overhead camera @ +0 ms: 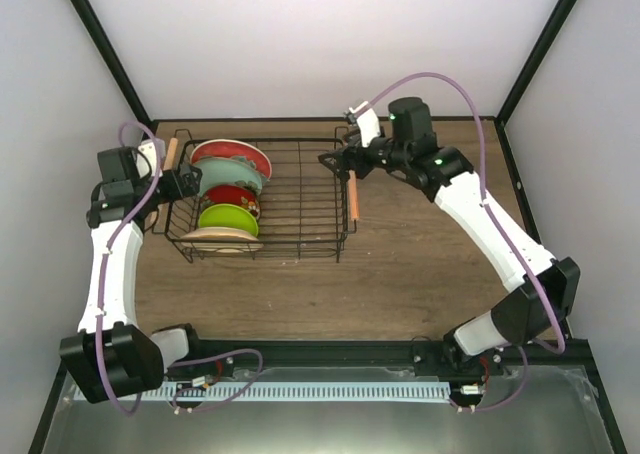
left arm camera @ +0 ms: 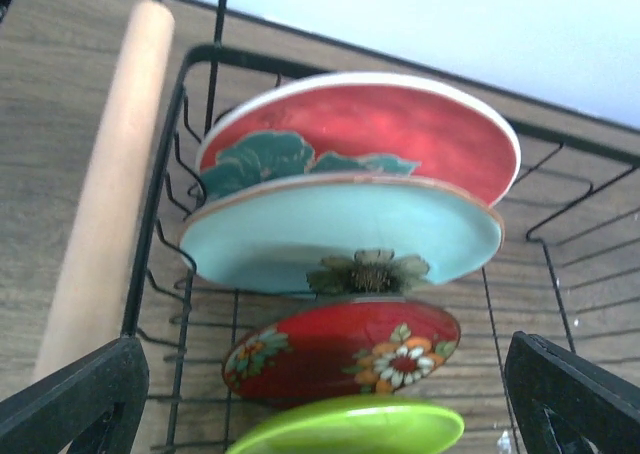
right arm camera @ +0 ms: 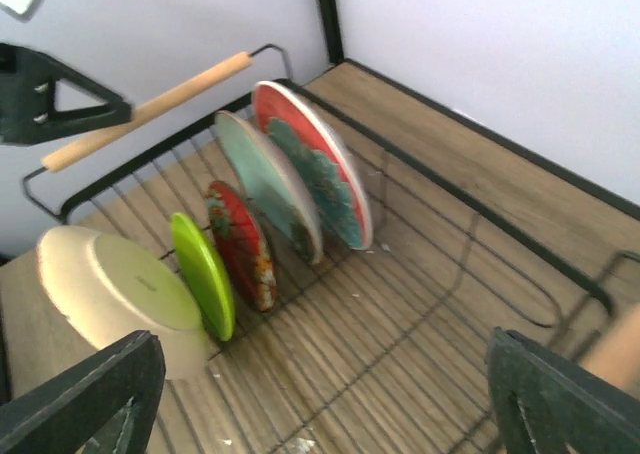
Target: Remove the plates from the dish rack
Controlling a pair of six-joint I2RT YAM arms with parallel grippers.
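Here the five plates (overhead camera: pixel 230 196) stand on edge in a row at one end of the dish rack (overhead camera: pixel 305 206), which sits on the desk (overhead camera: pixel 420 274). Straight ahead of the left claw (left arm camera: pixel 325 394), just inside the rack's rim, are the red-rimmed plate (left arm camera: pixel 400 134), the mint plate (left arm camera: pixel 340 229), the small red plate (left arm camera: pixel 330 349) and the lime green plate (left arm camera: pixel 350 424), with a wooden handle (left arm camera: pixel 105 184) beside one finger. Its fingers (left arm camera: pixel 80 399) stand wide apart and grip nothing. The right claw (right arm camera: pixel 325 394) sits at the rack's opposite end, near the other handle (overhead camera: pixel 352 196). The row lies ahead of it across bare wires, the cream plate (right arm camera: pixel 110 284) at one end. It too gapes wide, holding nothing.
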